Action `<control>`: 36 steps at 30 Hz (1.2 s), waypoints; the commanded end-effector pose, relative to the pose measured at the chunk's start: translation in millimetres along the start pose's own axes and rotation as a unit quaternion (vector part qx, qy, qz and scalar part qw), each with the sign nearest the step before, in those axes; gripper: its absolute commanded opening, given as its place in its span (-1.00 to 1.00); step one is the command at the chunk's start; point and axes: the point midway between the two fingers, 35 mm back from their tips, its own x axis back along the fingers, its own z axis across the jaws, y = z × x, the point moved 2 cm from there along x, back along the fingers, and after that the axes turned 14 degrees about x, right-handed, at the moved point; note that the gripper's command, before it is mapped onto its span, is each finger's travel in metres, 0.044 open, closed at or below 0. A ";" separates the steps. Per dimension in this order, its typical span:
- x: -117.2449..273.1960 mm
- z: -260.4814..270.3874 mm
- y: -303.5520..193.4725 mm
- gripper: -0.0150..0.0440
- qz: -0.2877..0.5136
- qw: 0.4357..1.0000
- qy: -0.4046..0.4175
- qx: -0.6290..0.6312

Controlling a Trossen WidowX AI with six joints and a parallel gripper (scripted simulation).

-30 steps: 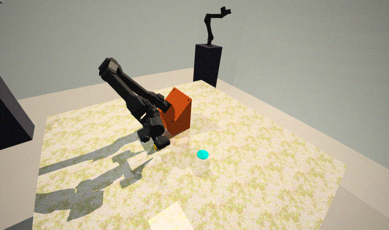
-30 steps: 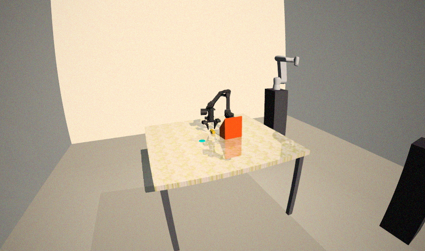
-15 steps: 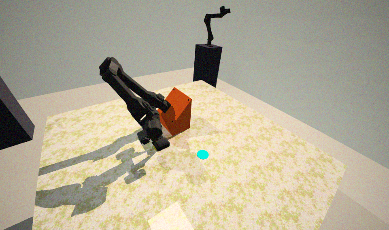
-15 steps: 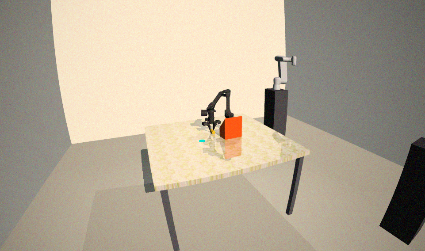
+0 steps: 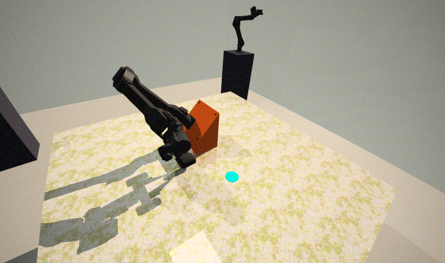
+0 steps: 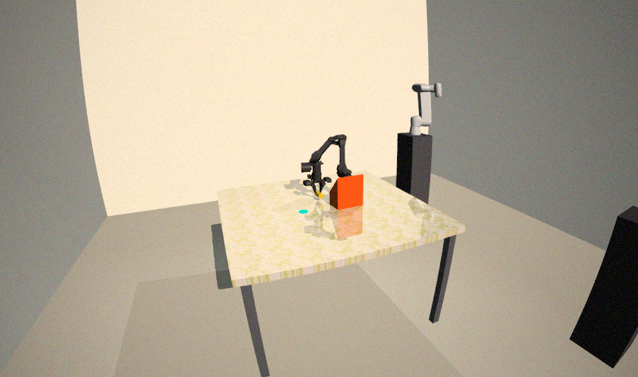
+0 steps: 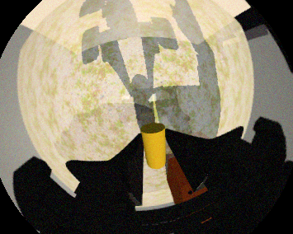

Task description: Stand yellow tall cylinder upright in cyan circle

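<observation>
Gripper point(image 7: 155, 172) of mine clenches the yellow cylinder point(image 7: 153, 144), its long axis pointing to twelve o'clock in my wrist view; cyan circle point(image 5: 231, 176) lies apart.
</observation>
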 end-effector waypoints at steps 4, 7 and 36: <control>23.0 4.1 0.4 -0.14 0.001 1.000 0.003 -0.004; 32.1 4.2 0.0 -0.14 0.002 1.000 0.002 -0.003; 90.9 13.4 -0.3 -0.14 -0.007 0.994 0.000 0.107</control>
